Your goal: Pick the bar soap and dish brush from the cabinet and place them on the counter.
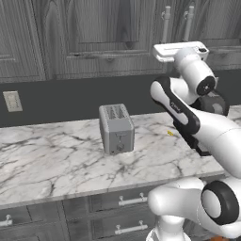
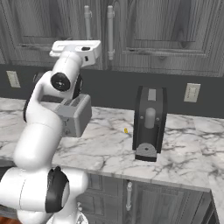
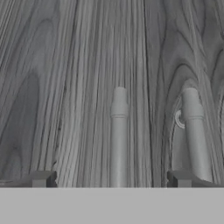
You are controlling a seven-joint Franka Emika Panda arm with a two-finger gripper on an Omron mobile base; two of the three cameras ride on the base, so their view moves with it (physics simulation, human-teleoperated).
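Note:
The cabinet [image 1: 94, 37] [image 2: 166, 26] is dark grey wood grain, and its doors are shut. The bar soap and the dish brush are hidden. My gripper [image 3: 111, 179] is raised up close to the door fronts, in front of two upright silver bar handles. It is open, with one handle [image 3: 119, 140] standing between its fingertips [image 3: 41, 178] and untouched. The second handle [image 3: 192, 135] stands just right of the other fingertip. From the base, the gripper [image 1: 180, 52] [image 2: 74, 49] sits level with the lower ends of the handles [image 1: 165, 23] [image 2: 110, 33]. The white marble counter [image 1: 47, 160] [image 2: 183, 144] lies below.
A silver toaster [image 1: 116, 128] stands mid-counter, partly behind my arm in the right base view. A tall black coffee machine [image 2: 149, 123] stands to the right. A tiny yellow speck [image 1: 170, 133] [image 2: 126, 130] lies on the marble. Outlets [image 1: 12, 101] [image 2: 191, 92] are on the dark backsplash.

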